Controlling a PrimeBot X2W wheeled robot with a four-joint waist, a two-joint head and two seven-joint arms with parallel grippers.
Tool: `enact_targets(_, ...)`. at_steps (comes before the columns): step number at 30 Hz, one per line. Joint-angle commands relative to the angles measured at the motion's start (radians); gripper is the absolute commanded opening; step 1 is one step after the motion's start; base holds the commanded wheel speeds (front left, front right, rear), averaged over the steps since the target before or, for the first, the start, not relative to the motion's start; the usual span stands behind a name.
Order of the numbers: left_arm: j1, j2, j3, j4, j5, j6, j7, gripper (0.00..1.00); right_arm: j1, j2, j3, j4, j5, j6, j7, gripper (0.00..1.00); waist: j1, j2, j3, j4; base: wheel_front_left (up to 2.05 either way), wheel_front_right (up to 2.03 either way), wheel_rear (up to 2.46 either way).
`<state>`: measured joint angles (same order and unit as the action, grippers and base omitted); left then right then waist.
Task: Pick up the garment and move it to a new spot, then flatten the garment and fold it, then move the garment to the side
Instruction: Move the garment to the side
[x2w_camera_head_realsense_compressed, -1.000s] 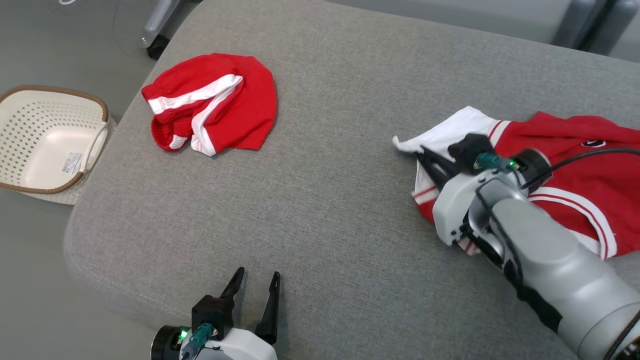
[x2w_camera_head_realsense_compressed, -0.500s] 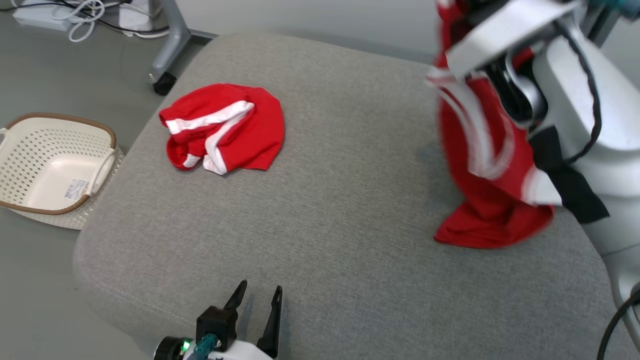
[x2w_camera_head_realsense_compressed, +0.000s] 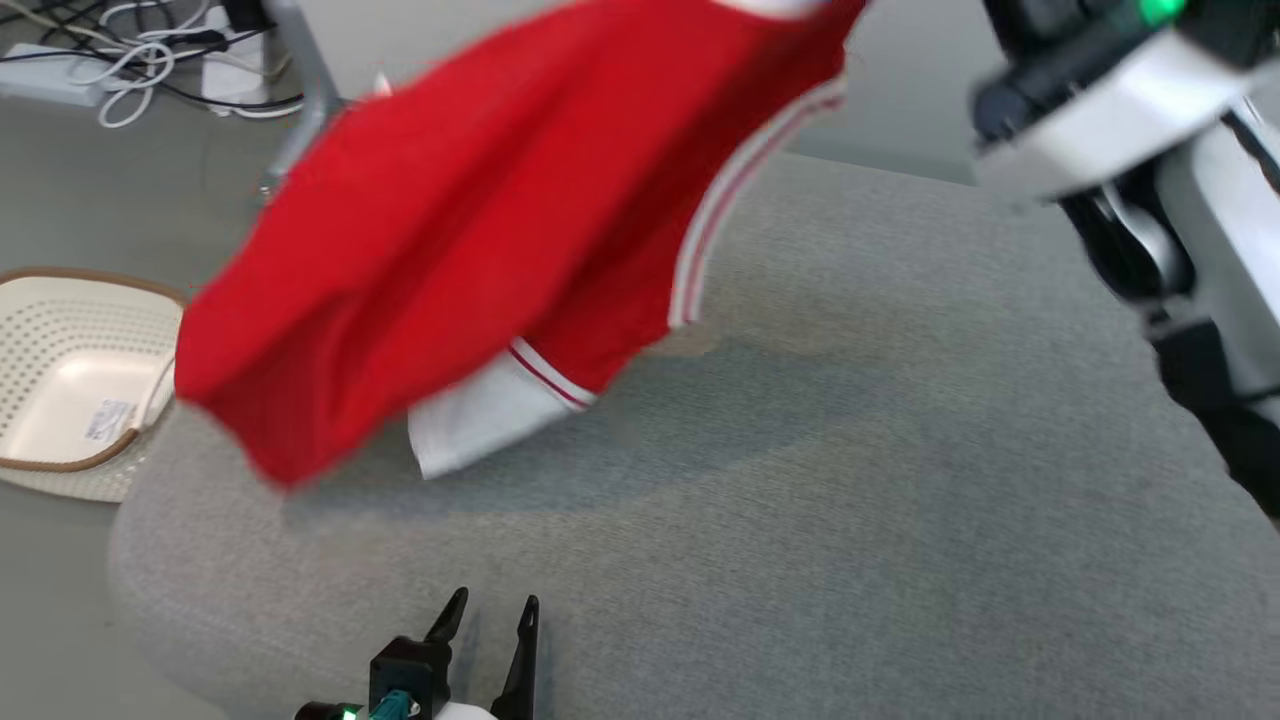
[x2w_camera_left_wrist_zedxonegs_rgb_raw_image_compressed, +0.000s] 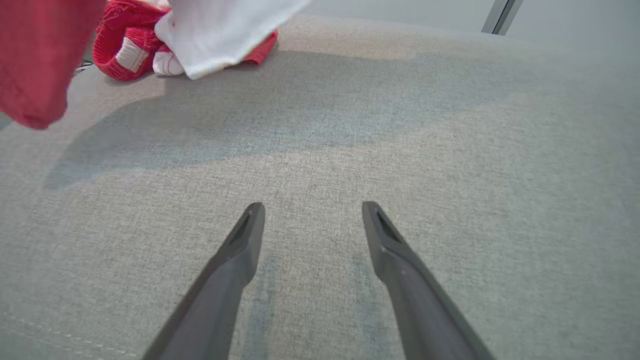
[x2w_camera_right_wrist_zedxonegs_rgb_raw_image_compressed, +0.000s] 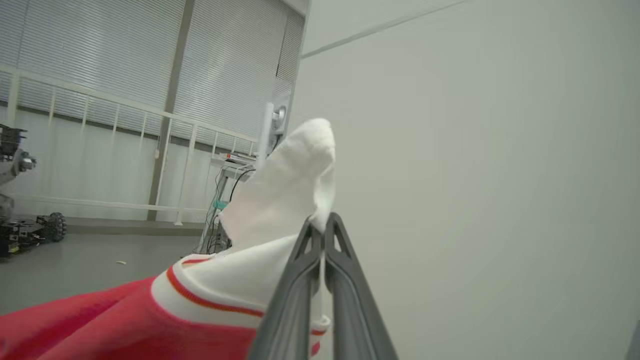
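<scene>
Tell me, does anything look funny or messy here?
Yes. The red garment is blurred in mid-air above the grey cushion, dangling from its white corner, which is pinched in the shut right gripper. Another red garment lies crumpled on the cushion behind it. Nothing looks torn or spilled.

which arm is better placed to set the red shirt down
Right. The right gripper is shut on the garment at its white sleeve, holding it aloft over the cushion. The left gripper is open and empty, low by the near edge.
</scene>
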<state>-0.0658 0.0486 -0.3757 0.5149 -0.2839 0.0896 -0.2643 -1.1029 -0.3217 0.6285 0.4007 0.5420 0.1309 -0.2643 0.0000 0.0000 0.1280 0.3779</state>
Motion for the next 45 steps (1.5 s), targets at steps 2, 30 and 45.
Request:
enact_targets(2,-0.015,0.004,0.013,-0.006,0.010,-0.002,0.000,1.00,0.091,-0.076,-0.003,0.035,0.009,0.000,0.000,0.00,0.0000,0.0000,0.019,-0.047,0.00,0.00,0.00)
enact_targets(30,-0.020,0.004,0.102,-0.038,0.100,-0.056,0.000,1.00,0.771,0.080,-0.586,0.142,-0.210,0.000,0.000,1.00,0.0000,0.0000,-0.059,-0.259,0.00,0.00,0.00)
enact_targets(45,0.017,0.004,0.134,-0.038,0.087,-0.049,0.000,1.00,0.892,0.195,-0.577,0.086,-0.230,0.000,0.000,1.00,0.0000,0.0000,-0.101,-0.345,0.00,0.00,0.00)
